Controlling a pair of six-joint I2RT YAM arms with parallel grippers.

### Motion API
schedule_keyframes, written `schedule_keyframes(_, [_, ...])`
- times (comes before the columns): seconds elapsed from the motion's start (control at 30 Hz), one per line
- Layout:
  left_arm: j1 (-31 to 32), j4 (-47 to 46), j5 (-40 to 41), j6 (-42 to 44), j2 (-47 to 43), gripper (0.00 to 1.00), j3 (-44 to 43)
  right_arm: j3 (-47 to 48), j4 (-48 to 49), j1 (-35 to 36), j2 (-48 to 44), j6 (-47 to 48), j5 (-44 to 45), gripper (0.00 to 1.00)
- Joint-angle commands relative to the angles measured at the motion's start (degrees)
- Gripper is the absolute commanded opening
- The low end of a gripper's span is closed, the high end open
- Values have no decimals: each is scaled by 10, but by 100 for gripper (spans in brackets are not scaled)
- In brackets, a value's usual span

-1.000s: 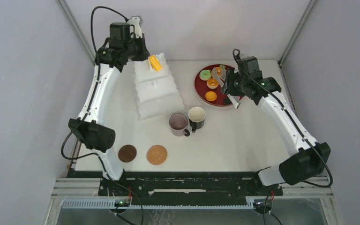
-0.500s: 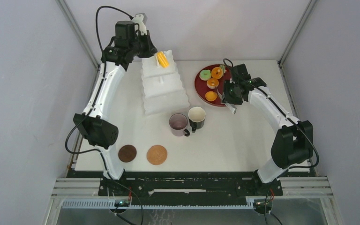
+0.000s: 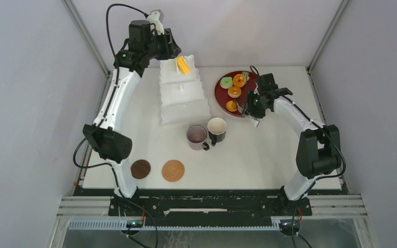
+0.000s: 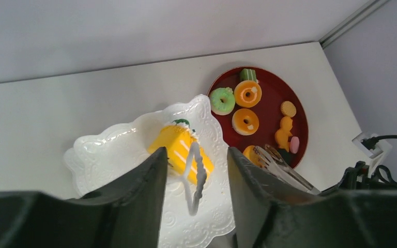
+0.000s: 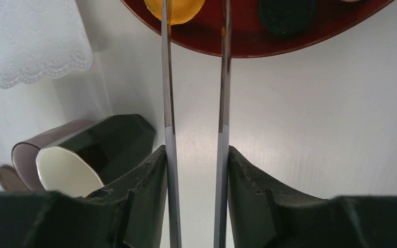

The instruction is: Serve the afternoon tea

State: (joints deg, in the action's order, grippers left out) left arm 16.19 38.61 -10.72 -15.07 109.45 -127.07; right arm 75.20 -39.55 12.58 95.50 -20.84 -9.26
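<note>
Tonging the orange pastry (image 3: 232, 106) at the tray's (image 3: 222, 98) 6 o'clock.
Right claw (image 5: 195, 155) grips the tongs (image 5: 168, 103): straddle it evenly, squeeze gently. Left claw (image 4: 196, 155) hangs open above the stand (image 4: 108, 155).

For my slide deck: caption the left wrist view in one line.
Left gripper open above the yellow pastry on the white stand's top tier, dark red tray beyond.

I can read no text, label, brand, number or sign: none on the white three-tier scalloped stand (image 3: 184, 98), black ceramic mug (image 3: 217, 129), mauve ceramic mug (image 3: 197, 136), dark red round tray (image 3: 220, 94) or long metal tongs (image 5: 222, 103).
</note>
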Motion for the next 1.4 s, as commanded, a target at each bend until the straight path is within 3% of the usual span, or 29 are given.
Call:
schedule_keyframes(0.0, [3,-21,4,-6,-30,56,-38,-5,42,-8,-4,-19,-43,43])
schedule_keyframes(0.13, [3,-13,3,-6,-43,66,-36,-7,42,-10,-2,-19,-51,32])
schedule_keyframes(0.3, [3,-3,26,-1,-71,69,-29,-7,34,-11,-25,-19,-30,0])
schedule_keyframes(0.7, [-2,2,118,-5,-183,77,34,-2,19,-7,-190,-23,-4,0])
schedule_keyframes(0.87, [-32,-9,141,-55,-247,77,113,51,-7,47,-215,-18,36,0])
schedule_keyframes(1.0, [-73,-49,128,-106,-309,77,210,91,-17,95,-205,-13,48,0])
schedule_keyframes(1.17, [-120,-100,112,-156,-375,77,317,127,20,107,-154,-30,28,0])
schedule_keyframes(1.37, [-137,-94,143,-163,-423,79,356,201,41,112,-55,-38,12,0])
